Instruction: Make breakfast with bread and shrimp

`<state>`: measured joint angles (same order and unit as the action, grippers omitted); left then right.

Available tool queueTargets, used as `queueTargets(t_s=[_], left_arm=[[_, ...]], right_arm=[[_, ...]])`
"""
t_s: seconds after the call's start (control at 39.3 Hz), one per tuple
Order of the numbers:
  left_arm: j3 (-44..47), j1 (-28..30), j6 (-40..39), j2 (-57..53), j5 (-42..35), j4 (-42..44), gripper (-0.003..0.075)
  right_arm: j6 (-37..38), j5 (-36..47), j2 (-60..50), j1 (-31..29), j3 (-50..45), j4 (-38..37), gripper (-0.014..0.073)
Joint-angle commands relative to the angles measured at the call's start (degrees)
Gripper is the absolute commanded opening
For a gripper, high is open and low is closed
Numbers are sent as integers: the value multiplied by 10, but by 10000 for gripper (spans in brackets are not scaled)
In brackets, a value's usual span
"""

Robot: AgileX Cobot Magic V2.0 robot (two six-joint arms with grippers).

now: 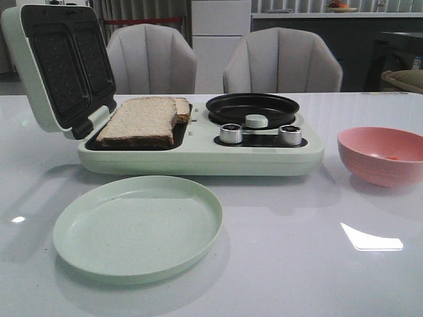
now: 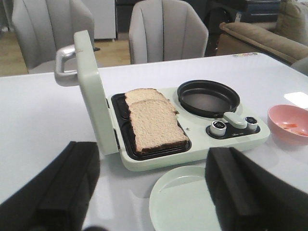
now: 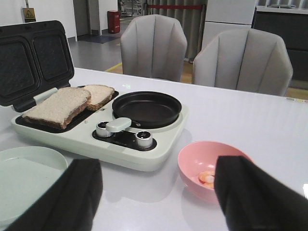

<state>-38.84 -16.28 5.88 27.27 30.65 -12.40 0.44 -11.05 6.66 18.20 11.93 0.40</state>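
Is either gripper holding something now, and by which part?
Nothing is held. The left gripper and the right gripper are both open and empty above the table.

A home-style dining area staged inside a larger hall: a glossy white table [image 1: 277, 264] carries a breakfast maker [image 1: 198, 158], faced by two grey upholstered chairs [image 1: 283, 61]. Behind stand a white cabinet [image 1: 221, 39] and a sofa [image 2: 260, 38]; a red bin [image 3: 112, 21] sits on a bare marked floor.

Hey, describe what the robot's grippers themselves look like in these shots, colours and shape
Only the fingers show, in the wrist views. The left gripper has two broad, blocky fingers in matte black with squared edges and flat faces. The right gripper looks the same: two wide black fingers, plain and unmarked. No cables, labels or arm links are visible, and neither arm appears in the front view.
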Motion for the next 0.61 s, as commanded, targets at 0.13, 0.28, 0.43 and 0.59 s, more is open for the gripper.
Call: queueTargets(t_s=[0.13, 0.28, 0.43, 0.59], left_arm=[[-114, -4, -17, 175, -42, -19, 531], [-180, 10, -29, 271, -38, -33, 531], [-257, 63, -28, 345, 23, -61, 531], [-332, 139, -21, 407, 82, -90, 531]], right_arm=[[-1, 47, 6, -4, 15, -4, 577], [-1, 47, 6, -4, 15, -4, 577], [-1, 47, 6, -4, 15, -4, 577], [-1, 47, 6, -4, 15, -4, 577]])
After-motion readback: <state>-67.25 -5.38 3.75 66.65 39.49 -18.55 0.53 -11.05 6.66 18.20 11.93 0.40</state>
